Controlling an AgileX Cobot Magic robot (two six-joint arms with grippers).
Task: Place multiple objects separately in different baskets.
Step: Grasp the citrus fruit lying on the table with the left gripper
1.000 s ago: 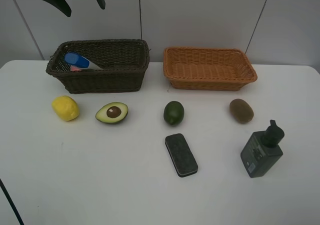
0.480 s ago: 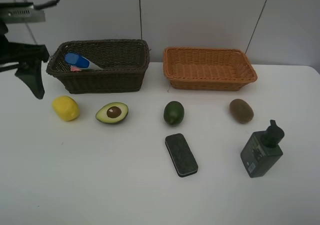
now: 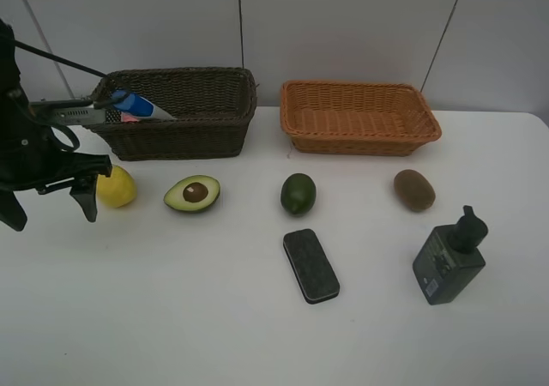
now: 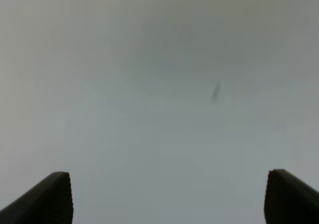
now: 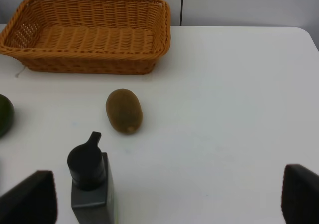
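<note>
Left gripper at far left over the white table, jaws wide apart, holding nothing, one finger just beside the yellow lemon. Dark brown basket behind, holds white blue-capped bottle, lying tilted, with a bit of pink bottle under it. Halved avocado cut side up, then green lime; black flat eraser nearer the front. Orange-tan basket at back right. Brown kiwi in front of it, dark-green pump bottle standing near the kiwi. Right gripper spread wide, holding nothing, seen only in the right wrist view
</note>
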